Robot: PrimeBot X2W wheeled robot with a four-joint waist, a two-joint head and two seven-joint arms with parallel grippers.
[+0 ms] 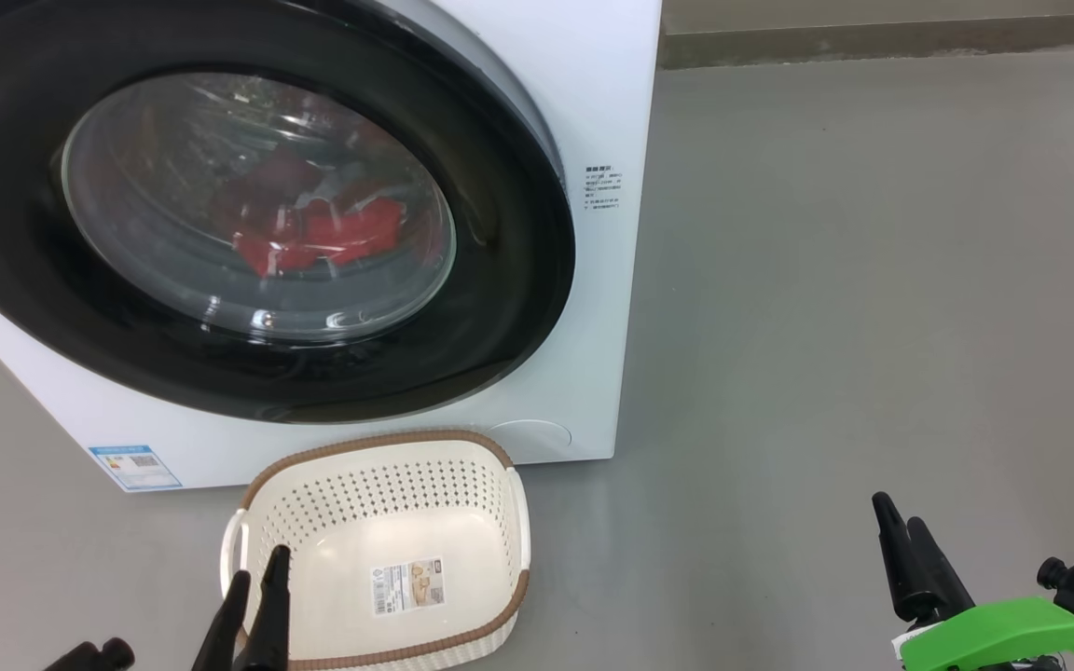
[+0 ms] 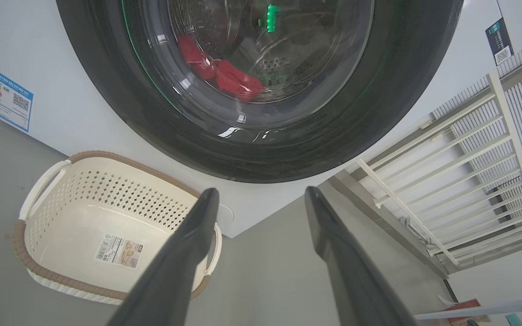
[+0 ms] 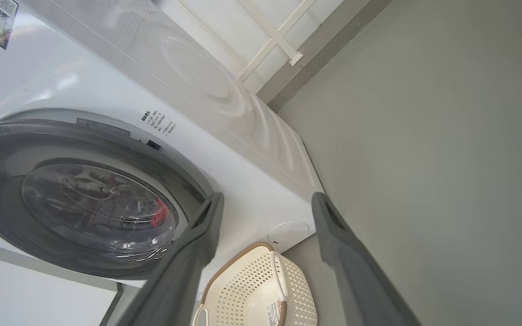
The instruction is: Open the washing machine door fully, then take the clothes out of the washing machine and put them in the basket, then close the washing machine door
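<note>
The white washing machine [image 1: 593,93] stands on the floor. Its round black-rimmed door [image 1: 500,280] lies against its front. Through the glass I see the red clothes [image 1: 323,233] low in the drum, and again in the left wrist view [image 2: 234,81]. The cream basket [image 1: 360,503] with a brown rim sits empty on the floor in front of the washer, a paper label on its bottom. My left gripper [image 1: 259,567] hovers open over the basket's near left corner, holding nothing. My right gripper [image 1: 898,513] is open and empty, off to the right above bare floor.
Grey floor [image 1: 873,280] stretches to the right of the washer up to a wall base [image 1: 873,42]. A white railing [image 2: 469,172] stands beside the machine in the left wrist view. A blue label [image 1: 134,466] marks the washer's lower left front.
</note>
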